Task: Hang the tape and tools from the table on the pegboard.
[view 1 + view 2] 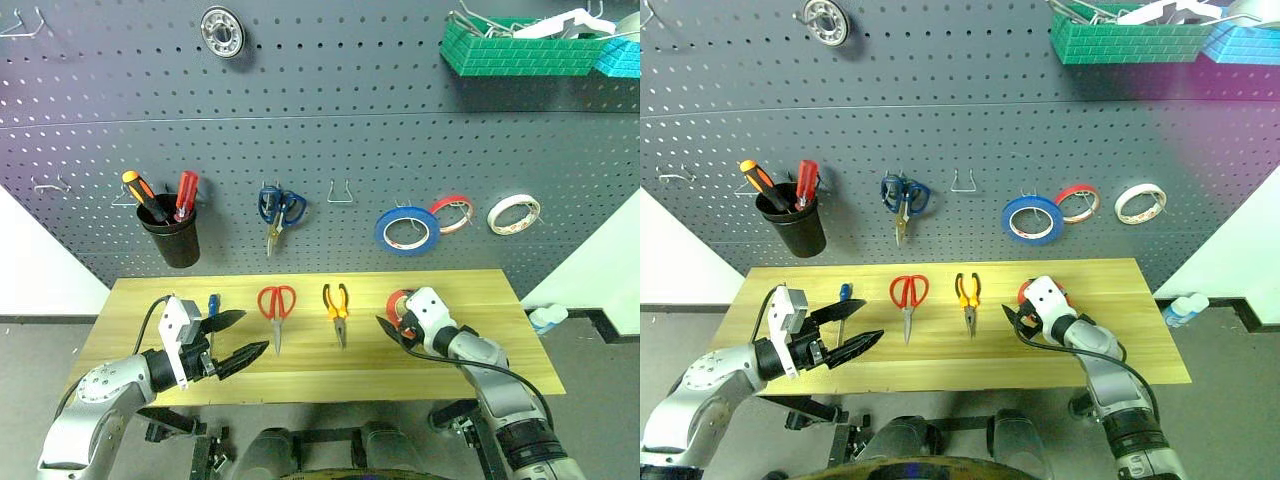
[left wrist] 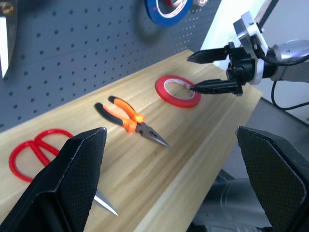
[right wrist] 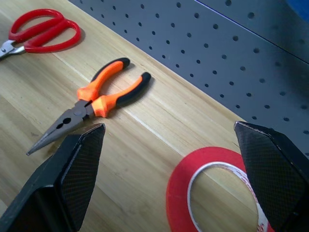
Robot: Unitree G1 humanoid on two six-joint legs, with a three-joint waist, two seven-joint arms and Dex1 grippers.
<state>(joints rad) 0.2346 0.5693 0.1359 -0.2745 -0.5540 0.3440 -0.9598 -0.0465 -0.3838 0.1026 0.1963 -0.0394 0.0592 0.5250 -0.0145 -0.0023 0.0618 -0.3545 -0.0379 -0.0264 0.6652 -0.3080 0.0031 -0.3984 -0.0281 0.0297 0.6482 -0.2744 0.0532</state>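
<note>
The right gripper (image 2: 205,72), jaws wide and empty, hovers just over the red tape (image 3: 203,193) lying flat on the table (image 1: 300,375); beside it lie pliers (image 3: 96,101), then scissors (image 1: 277,303), below the pegboard (image 1: 330,130)

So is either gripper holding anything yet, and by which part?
Nothing held. The left gripper is open over the table; the right gripper is open above the red tape, not closed on it.

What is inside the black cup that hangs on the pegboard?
The black cup on the pegboard holds two screwdrivers: an orange-handled one and a red-handled one. Their handles stick out; the cup's wall hides their shafts and tips.
</note>
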